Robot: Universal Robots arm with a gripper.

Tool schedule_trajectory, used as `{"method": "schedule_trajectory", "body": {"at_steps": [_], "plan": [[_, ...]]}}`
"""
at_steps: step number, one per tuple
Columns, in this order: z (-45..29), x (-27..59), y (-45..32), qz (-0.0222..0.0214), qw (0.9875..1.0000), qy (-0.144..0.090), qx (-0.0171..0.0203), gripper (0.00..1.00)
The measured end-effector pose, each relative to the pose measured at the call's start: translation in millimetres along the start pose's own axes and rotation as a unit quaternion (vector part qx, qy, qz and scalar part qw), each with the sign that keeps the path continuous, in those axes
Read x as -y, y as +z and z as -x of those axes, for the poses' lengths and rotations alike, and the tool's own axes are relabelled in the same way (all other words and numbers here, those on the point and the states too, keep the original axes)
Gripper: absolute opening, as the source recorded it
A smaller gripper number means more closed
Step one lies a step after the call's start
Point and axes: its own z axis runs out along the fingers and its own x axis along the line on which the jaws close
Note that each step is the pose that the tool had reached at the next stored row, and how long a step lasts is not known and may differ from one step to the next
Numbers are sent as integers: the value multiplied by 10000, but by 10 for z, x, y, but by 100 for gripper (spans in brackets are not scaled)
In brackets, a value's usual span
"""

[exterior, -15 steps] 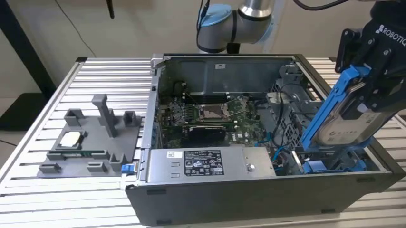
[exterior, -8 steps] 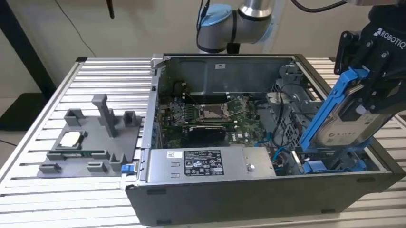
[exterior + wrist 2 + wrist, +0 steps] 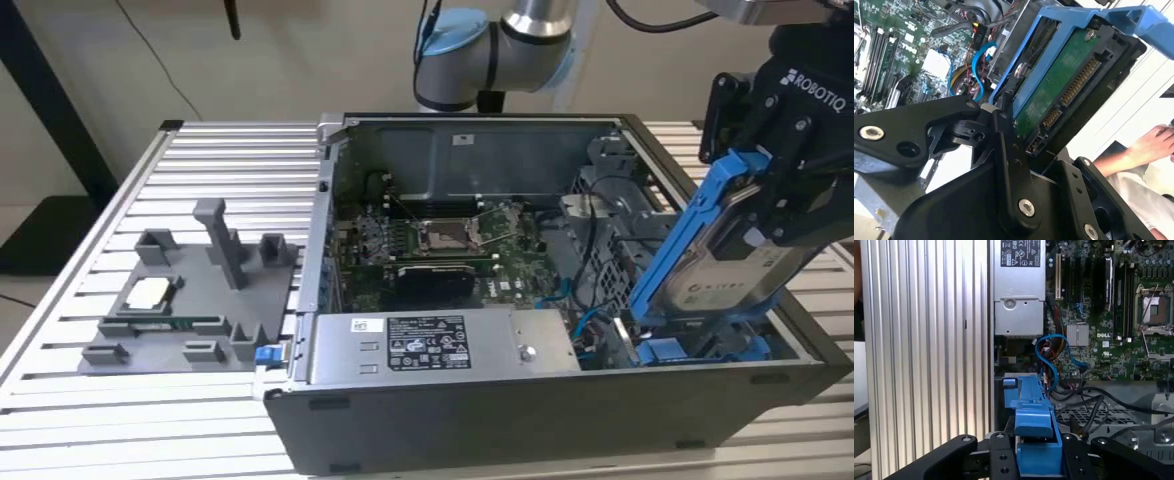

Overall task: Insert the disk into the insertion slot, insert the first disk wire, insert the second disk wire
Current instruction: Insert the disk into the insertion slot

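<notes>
My gripper (image 3: 770, 215) pinches the disk (image 3: 717, 280) by its blue caddy (image 3: 678, 245), tilted steeply, lower end at the drive bay (image 3: 697, 348) on the exterior view's right, angled, I judge, for sliding in.

**Ribbed worktop carrying an open case and a grey plate**

A ribbed aluminium worktop (image 3: 214, 150) is carrying two things. An open computer case (image 3: 534, 420) is lying on its side with its interior facing up. It is taking up the worktop's half on the exterior view's right and reaching close to the near edge. A flat grey fixture plate (image 3: 200, 275), with grey posts rising from it, is sitting just beside the case, short of the edge on the exterior view's left. Bare ribs are showing around the plate and toward the far edge. In the first wrist view the worktop (image 3: 924, 340) is running alongside the case
</notes>
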Motion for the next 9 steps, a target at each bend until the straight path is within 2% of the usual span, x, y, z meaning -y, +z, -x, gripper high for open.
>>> {"method": "schedule_trajectory", "body": {"at_steps": [9], "plan": [[28,3,128,0,10000,1,7,33]]}}
